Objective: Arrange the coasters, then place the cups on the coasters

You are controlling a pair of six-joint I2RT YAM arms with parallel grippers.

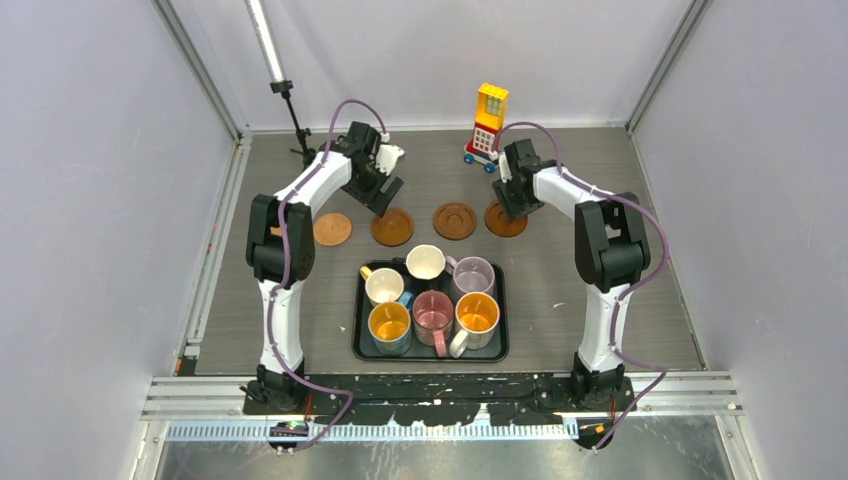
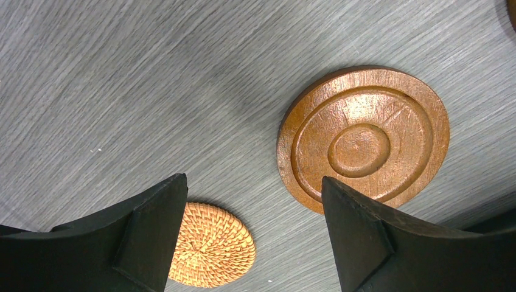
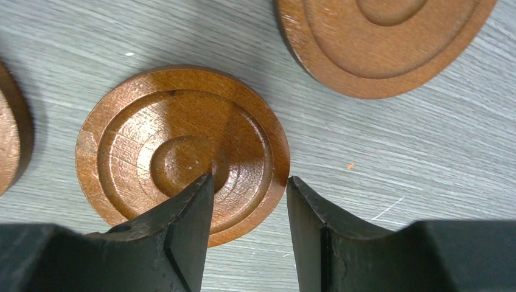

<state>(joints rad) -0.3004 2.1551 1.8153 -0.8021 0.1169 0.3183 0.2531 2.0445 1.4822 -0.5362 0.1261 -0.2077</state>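
Jaws parted, both pairs partly hiding coasters (image 2: 364, 137) (image 3: 176, 143).

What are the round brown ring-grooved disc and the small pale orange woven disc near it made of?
The round brown ring-grooved disc looks like stained wood, semi-glossy: fine grain lines, light glinting on its rings. The small pale orange woven disc seems rattan or similar plant fibre, matte: a spiral basket weave shows.

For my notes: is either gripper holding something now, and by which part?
Nothing is held. The left gripper is open over the table; the right gripper stands open over the rim of a flat-lying coaster.
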